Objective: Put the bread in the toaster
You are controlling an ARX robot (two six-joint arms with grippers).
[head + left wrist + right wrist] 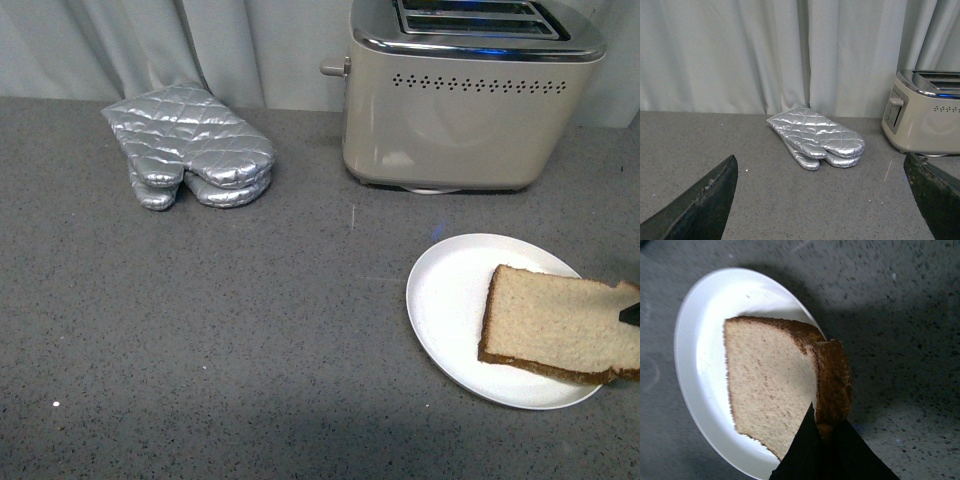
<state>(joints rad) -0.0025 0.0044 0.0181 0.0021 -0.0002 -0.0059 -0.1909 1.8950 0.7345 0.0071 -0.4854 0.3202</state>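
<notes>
Bread [560, 325] overhanging plate [450, 300]; speckled grey counter [200, 330]; pale curtain [250, 50] behind.

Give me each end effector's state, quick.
Left end effector: open, holding nothing.
Right end effector: closed on the bread slice at its crust.

A kitchen-style setting: a grey speckled bench [200, 330] carries a beige toaster [460, 100], silver quilted oven mitts [195, 145] and a white plate [450, 290] with a slice of bread [565, 320]. A pale curtain [120, 45] hangs behind it as the backdrop.
</notes>
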